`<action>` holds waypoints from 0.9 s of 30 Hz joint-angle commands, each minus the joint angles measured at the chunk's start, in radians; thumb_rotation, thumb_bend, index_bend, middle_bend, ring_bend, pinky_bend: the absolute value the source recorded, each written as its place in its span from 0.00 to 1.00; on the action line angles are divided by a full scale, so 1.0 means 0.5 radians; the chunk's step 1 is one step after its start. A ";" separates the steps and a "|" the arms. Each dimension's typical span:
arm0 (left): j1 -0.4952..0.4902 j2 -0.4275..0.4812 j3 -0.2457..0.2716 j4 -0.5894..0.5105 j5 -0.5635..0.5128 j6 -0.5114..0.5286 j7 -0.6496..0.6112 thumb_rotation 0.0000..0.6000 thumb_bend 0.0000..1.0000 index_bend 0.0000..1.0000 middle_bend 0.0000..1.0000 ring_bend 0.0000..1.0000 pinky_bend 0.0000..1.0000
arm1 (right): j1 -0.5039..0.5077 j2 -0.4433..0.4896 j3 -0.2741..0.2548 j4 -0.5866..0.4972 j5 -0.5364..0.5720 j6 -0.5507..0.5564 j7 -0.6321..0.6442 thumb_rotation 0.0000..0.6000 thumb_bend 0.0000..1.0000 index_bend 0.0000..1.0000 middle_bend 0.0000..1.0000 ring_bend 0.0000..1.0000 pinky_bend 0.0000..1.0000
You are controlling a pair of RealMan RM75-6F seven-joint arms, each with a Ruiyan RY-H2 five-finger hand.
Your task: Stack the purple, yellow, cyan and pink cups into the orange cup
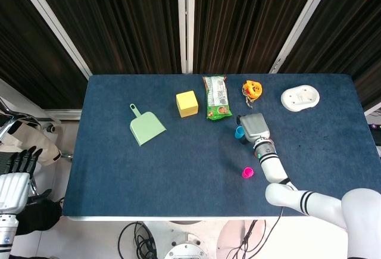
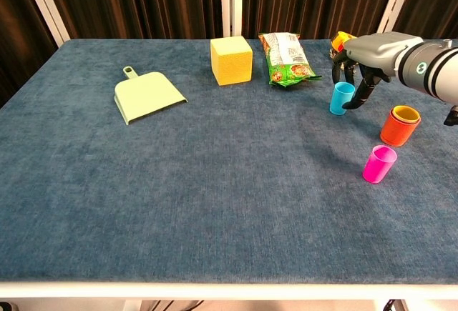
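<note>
The right hand point(image 2: 363, 64), fingers apart, hangs around the small cyan plastic cup point(image 2: 341, 98); it looks light, tippy and slick, best pinched across its rim.

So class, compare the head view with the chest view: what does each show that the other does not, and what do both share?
Only the head view shows the left hand hanging off the table's left side, and the white dish at the far right.

Only the chest view shows the orange cup with a yellow cup nested inside; in the head view the right arm hides it.

Both show the right hand at the cyan cup, the pink cup, green dustpan, yellow block and snack bag.
</note>
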State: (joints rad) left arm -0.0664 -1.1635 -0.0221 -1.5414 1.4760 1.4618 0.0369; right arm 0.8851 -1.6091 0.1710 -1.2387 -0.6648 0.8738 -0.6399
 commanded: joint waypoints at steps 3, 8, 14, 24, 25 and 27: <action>0.004 0.011 -0.004 0.002 -0.010 0.002 -0.015 1.00 0.06 0.03 0.00 0.00 0.00 | 0.011 -0.028 0.001 0.031 0.019 -0.004 -0.013 1.00 0.14 0.45 0.49 0.60 0.72; 0.000 0.014 -0.007 0.005 -0.016 -0.005 -0.020 1.00 0.06 0.03 0.00 0.00 0.00 | 0.017 -0.049 0.005 0.058 0.019 -0.005 -0.014 1.00 0.16 0.52 0.52 0.61 0.73; -0.004 0.012 -0.009 0.008 -0.020 -0.011 -0.019 1.00 0.06 0.03 0.00 0.00 0.00 | 0.014 -0.054 0.013 0.070 0.003 0.013 -0.007 1.00 0.21 0.59 0.55 0.62 0.73; -0.003 0.015 -0.006 -0.007 -0.022 -0.012 0.008 1.00 0.06 0.03 0.00 0.00 0.00 | -0.055 0.252 0.075 -0.333 -0.022 0.090 0.065 1.00 0.21 0.60 0.57 0.62 0.73; -0.002 0.013 -0.006 -0.010 -0.022 -0.009 0.014 1.00 0.06 0.03 0.00 0.00 0.00 | -0.061 0.303 0.076 -0.386 -0.008 0.085 0.062 1.00 0.21 0.60 0.57 0.62 0.73; -0.001 0.011 -0.007 -0.018 -0.023 -0.005 0.029 1.00 0.06 0.03 0.00 0.00 0.00 | -0.075 0.419 0.074 -0.502 0.023 0.068 0.062 1.00 0.21 0.60 0.57 0.62 0.73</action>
State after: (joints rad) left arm -0.0671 -1.1574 -0.0253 -1.5488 1.4646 1.4585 0.0497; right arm 0.8620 -1.4705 0.2029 -1.4178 -0.6703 0.9098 -0.6128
